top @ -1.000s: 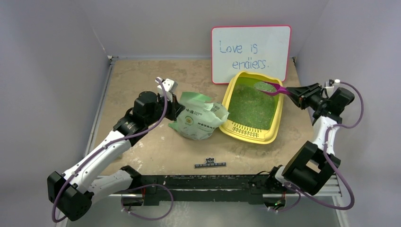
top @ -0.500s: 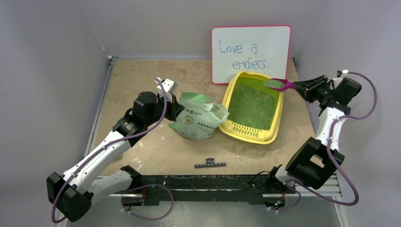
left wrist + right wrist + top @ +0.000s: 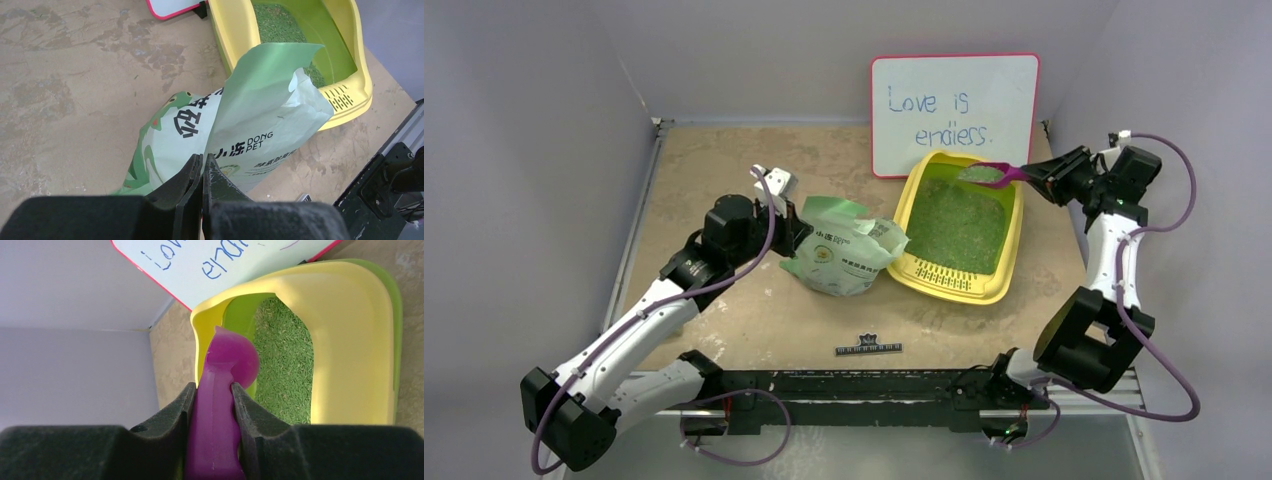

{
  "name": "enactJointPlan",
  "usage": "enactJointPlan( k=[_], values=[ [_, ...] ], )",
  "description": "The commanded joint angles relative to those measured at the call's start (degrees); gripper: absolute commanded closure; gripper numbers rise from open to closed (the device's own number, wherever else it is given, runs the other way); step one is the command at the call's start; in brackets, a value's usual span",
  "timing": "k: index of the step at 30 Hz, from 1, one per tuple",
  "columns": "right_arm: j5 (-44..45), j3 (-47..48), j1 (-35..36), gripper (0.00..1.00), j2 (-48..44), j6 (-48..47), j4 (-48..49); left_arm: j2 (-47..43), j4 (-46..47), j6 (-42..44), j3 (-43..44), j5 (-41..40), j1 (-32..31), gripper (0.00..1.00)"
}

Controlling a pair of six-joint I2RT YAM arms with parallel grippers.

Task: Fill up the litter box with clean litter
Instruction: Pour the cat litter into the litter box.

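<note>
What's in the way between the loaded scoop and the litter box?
Nothing visible. The right gripper holds the magenta scoop, loaded with clean litter, over the far end of the litter box, with only open air beneath. The bag lies beside the box, not under the scoop.

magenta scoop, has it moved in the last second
Yes. In the top view the magenta scoop, shut in the right gripper, has shifted up the picture, closer to the lower edge of the whiteboard, over the far end of the litter box.
</note>
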Motion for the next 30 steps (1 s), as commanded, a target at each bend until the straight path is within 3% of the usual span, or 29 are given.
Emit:
enactJointPlan(
  k=[1, 11, 20, 30],
  values=[
    [-1.0, -1.2, 0.4, 1.00, -3.3, -1.0, 0.5, -2.8, 3.2, 0.4, 1.6, -0.9, -0.1, 1.00],
    [-5.6, -9.9, 0.3, 1.00, -12.8, -5.5, -8.7, -2.7, 3.7, -0.1, 1.4, -0.7, -0.1, 1.00],
    [2.6, -13.6, -0.5, 1.00, -22.4, -10.2, -18.8, -3.3, 2.9, -0.4, 1.2, -0.5, -0.1, 1.00],
    [11.0, -10.9, -3.1, 1.00, -25.3, -15.8, -28.3, -3.1, 3.1, -0.8, 1.2, -0.8, -0.1, 1.00]
  ],
)
